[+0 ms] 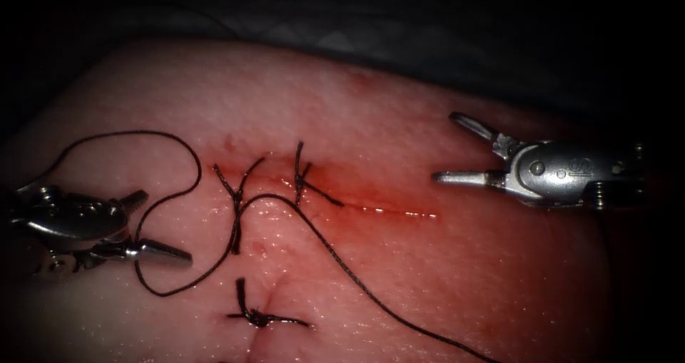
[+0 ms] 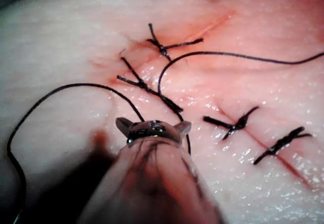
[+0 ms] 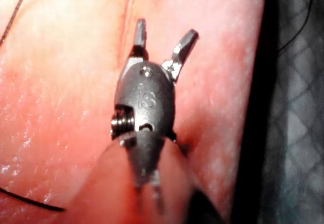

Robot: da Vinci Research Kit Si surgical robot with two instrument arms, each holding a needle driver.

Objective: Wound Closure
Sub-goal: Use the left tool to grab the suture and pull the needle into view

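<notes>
Two needle drivers hang over the tissue (image 1: pixel 399 106) with their jaws spread wide and nothing held in either. The left tool (image 1: pixel 160 224) sits at the left edge of the endoscope view, well left of the cut (image 1: pixel 342 195), one jaw angled up and the other pointing right, with a loop of the thread (image 1: pixel 335 252) curving around its tips; whether the thread touches the jaws cannot be told. The right tool (image 1: pixel 446 149) hovers to the right of the cut's right end, both jaws pointing left and apart from the tissue surface as far as can be seen.

Several knotted stitches (image 1: pixel 239 192) with short cut ends cross the left part of the cut, and another knot (image 1: pixel 257 317) lies lower on the tissue, below the cut. Red fluid (image 1: pixel 371 199) glistens along the cut line, whose right stretch lies unstitched. The long thread runs from the stitched area down toward the lower right edge of the endoscope view, and its other length sweeps in a broad arc on the left side.

The left wrist view shows the left tool (image 2: pixel 153 127) from behind, jaws splayed, facing the stitches (image 2: pixel 162 47). The right wrist view shows the right tool (image 3: pixel 163 38) with jaws forked apart above the tissue. The needle cannot be made out.
</notes>
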